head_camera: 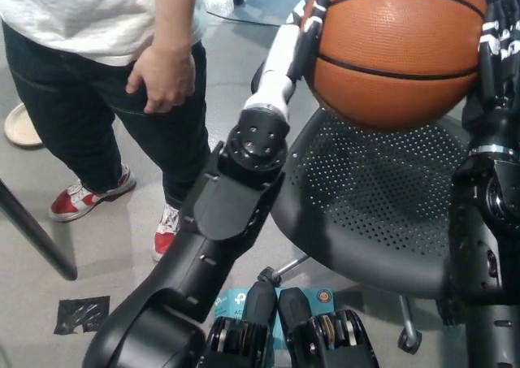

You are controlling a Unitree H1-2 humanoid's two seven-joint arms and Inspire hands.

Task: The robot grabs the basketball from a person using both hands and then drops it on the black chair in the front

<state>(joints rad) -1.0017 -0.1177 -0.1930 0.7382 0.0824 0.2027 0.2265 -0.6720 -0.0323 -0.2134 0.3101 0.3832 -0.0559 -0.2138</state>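
**Inspector:** Basketball (398, 51) location, please.

**Assistant:** Upper right of the head view, off the ground, pressed between the two robot hands. It hangs directly above the perforated seat of the black chair (366, 205) and does not touch it; in the view the ball overlaps the rear of the seat.

**Inspector:** Left hand?

**Assistant:** The white left hand (296, 39) lies flat against the ball's left side, fingers (313, 23) extended along the curve and in contact with the orange surface. Its forearm runs diagonally up from the lower left, crossing in front of the chair's left rim.

**Inspector:** Right hand?

**Assistant:** The black right hand (496, 47) clamps the opposite side at the picture's right edge, fingers laid against the ball. The arm rises almost vertically along the right margin. Both hands grip the basketball together.

**Inspector:** Anyone else present?

**Assistant:** A person (97, 43) stands at upper left in a white shirt, dark trousers and red-and-white shoes (81, 199). One of the person's hands (162, 77) hangs at the hip, well apart from the ball and from the robot's hands.

**Inspector:** Floor condition?

**Assistant:** Grey floor (122, 270). A small dark scrap (81, 313) lies at lower left. A dark slanted bar (36, 231) crosses the left edge.
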